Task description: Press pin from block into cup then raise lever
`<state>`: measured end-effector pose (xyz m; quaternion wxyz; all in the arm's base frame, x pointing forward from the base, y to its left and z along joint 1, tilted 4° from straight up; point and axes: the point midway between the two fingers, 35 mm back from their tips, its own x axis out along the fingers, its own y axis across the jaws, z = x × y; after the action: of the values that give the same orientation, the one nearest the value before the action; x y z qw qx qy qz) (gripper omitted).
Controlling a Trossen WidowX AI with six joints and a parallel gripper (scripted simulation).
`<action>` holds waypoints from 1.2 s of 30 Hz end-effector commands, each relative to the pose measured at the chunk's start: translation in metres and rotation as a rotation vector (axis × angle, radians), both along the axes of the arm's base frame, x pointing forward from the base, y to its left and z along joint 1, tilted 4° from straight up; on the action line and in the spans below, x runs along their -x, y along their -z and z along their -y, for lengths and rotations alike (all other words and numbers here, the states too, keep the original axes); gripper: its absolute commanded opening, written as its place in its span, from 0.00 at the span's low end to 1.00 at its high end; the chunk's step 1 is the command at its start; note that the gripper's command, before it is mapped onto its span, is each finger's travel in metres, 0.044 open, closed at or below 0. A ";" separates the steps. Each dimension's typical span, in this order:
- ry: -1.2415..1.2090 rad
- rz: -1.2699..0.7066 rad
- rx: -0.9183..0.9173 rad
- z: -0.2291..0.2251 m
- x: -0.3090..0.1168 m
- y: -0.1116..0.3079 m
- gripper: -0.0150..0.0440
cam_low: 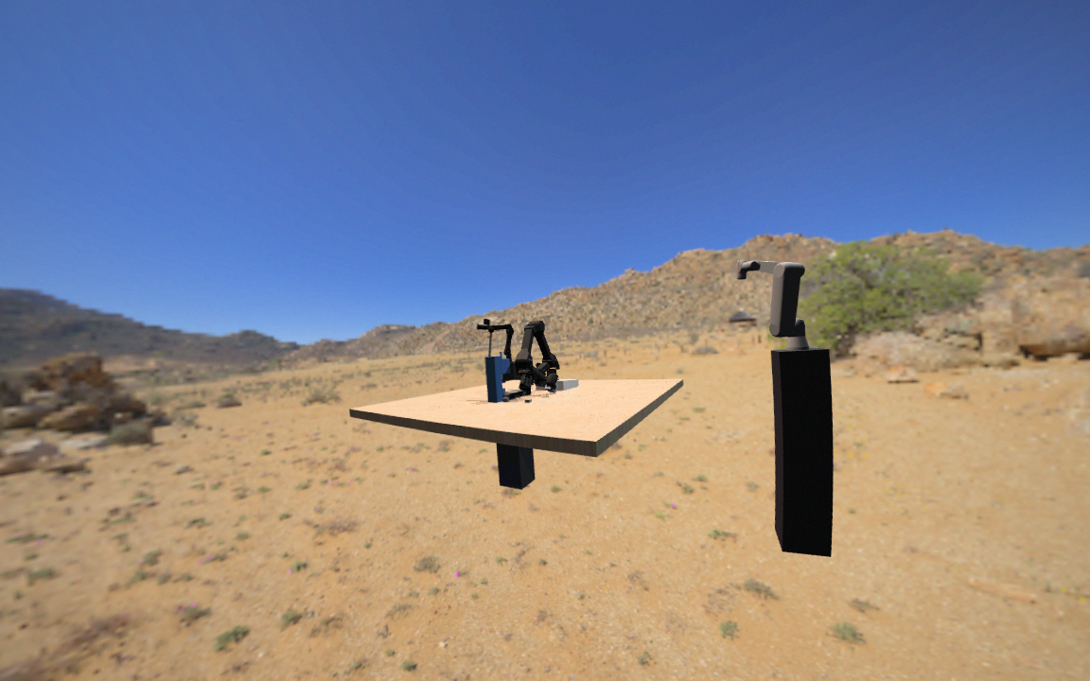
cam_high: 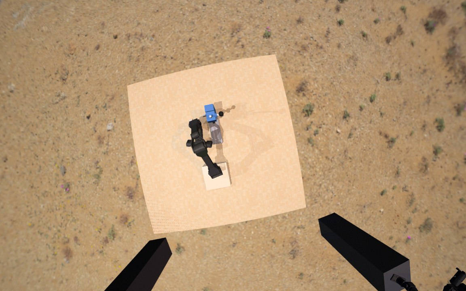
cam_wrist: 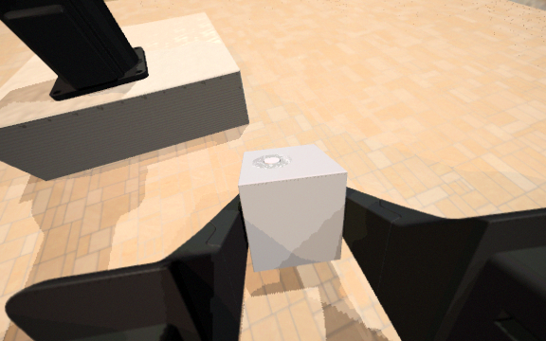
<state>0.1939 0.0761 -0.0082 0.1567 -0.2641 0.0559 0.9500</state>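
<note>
The gripper pinches a smooth block
Pale, boxy block, round pin ringed on top; tabletop brick-patterned.

No text, label, brand, number or sign can be read in any of the three views.

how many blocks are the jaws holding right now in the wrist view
1. The pale block sits between the two dark jaws, its pin showing on the top face. Any block hidden behind it would not show.
</note>
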 end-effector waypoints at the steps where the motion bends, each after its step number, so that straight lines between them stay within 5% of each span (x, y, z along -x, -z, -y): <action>1: 0.006 -0.060 -0.025 -0.001 0.001 0.004 0.25; 36: 0.006 -0.076 -0.031 -0.001 0.000 0.001 0.25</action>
<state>0.1938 0.0759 -0.0101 0.1591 -0.2280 0.0506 0.9592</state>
